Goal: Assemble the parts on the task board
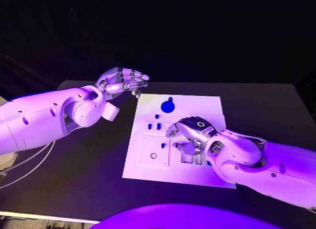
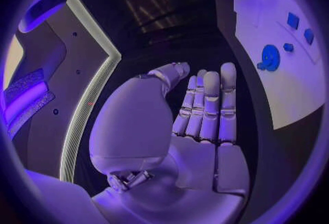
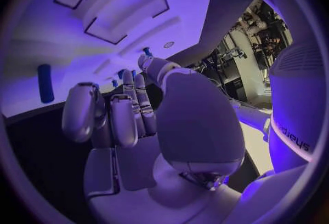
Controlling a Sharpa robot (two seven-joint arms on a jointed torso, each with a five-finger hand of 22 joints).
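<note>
The left hand (image 1: 123, 80) hovers above the black surface (image 1: 82, 176) off the board's 11 o'clock corner, clear of everything; the left wrist view shows its fingers (image 2: 209, 104) straight, side by side and pressed close together, with nothing in them. The white board (image 1: 148, 169) lies in the middle of the surface. Seen from the head view, a round blue part (image 1: 168, 105) with a small tab sits toward the board's 12 o'clock edge, and the same disc appears in the left wrist view (image 2: 271, 57) with smaller blue pieces near it. Just below the disc, near the board's centre, a few small blue parts (image 1: 153, 126) stand in a short row. Toward 8 o'clock on the board there is a square recessed panel (image 1: 152, 150) with a small ring marked in it. The right hand (image 1: 190, 135) is low over the board's centre-right area, above a set of upright slots (image 1: 187, 159); its fingers (image 3: 122, 120) are curled downward toward the board, and whether they touch a part or hold anything cannot be told. In the right wrist view a blue cylindrical part (image 3: 45, 82) lies on the board off to one side of that hand, apart from the fingers.
</note>
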